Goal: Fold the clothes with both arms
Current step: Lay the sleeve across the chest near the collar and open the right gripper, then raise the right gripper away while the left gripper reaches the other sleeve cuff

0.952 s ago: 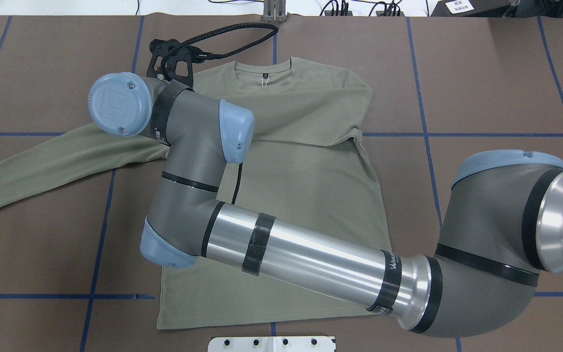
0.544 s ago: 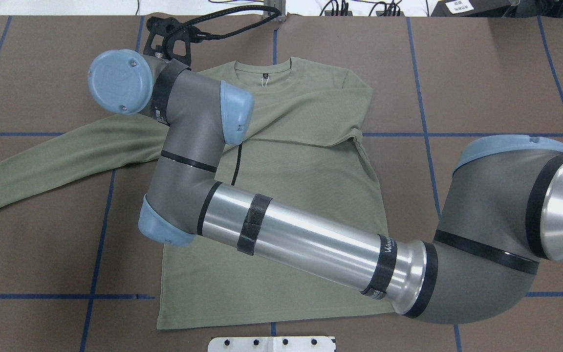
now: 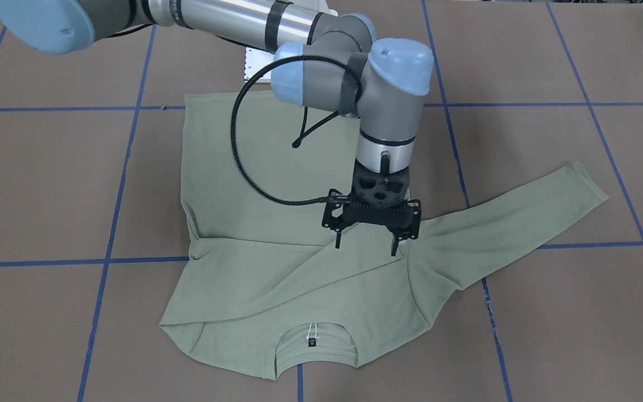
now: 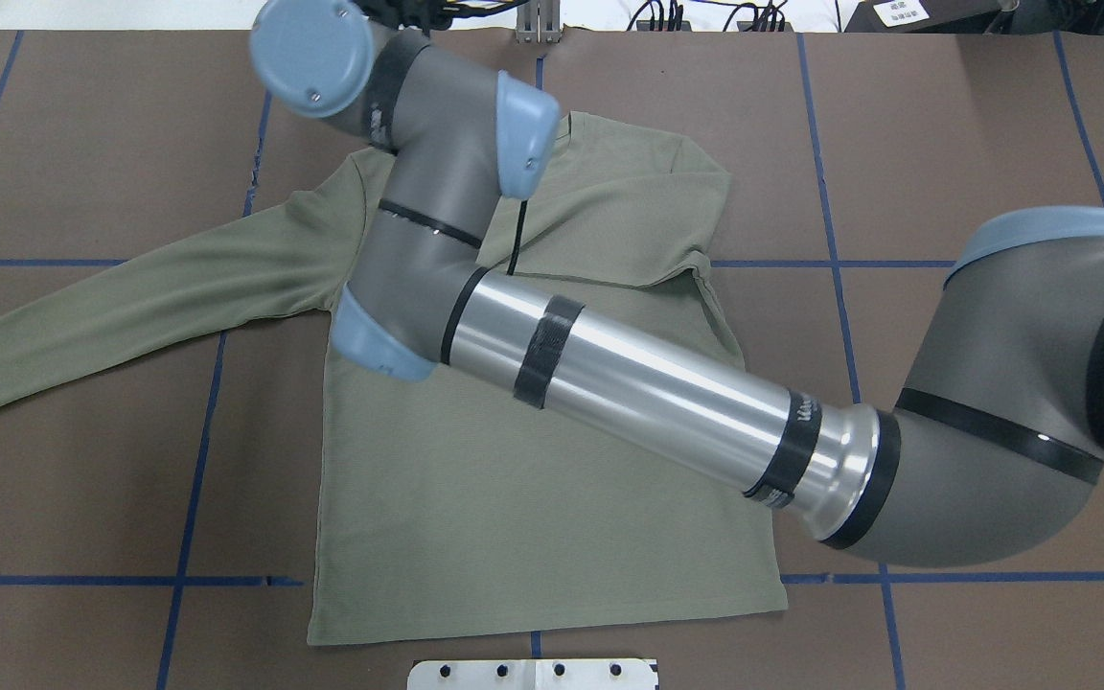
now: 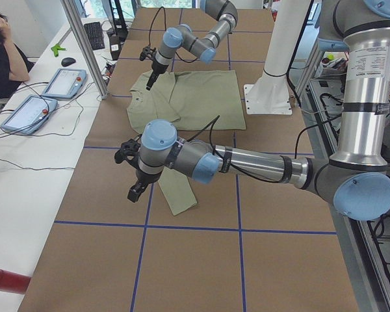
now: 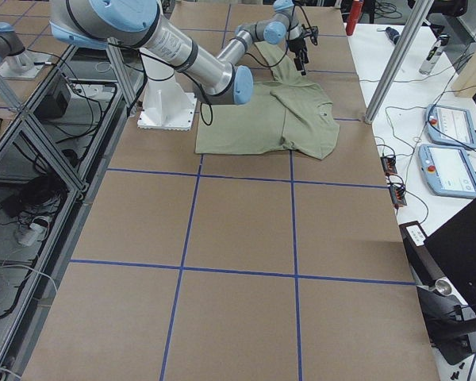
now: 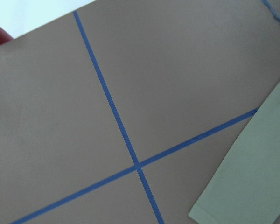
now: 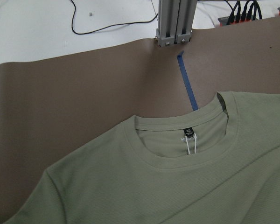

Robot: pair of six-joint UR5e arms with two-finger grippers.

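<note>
The sage-green shirt (image 4: 533,479) lies flat on the brown table, its neck label (image 3: 312,341) toward the far edge. One sleeve is folded across the chest (image 3: 277,268). The other sleeve (image 4: 130,287) stretches straight out. My right arm (image 4: 648,383) reaches across the shirt. Its gripper (image 3: 365,249) hangs open and empty well above the shirt, near the shoulder where the stretched sleeve begins. My left gripper (image 5: 135,188) hovers beside that sleeve's cuff (image 5: 179,195); I cannot tell if it is open or shut. The left wrist view shows the cuff (image 7: 252,186) and bare table.
The white pedestal base (image 4: 533,674) stands at the near edge. An aluminium post (image 8: 175,21) rises at the far edge behind the collar. Blue tape lines (image 4: 197,431) grid the table. A side bench holds control tablets (image 5: 62,83), with a person (image 5: 0,58) seated there.
My right arm's wrist has swung toward the far edge and to the right, lifting the gripper off the shoulder area. The shirt lies as before.
</note>
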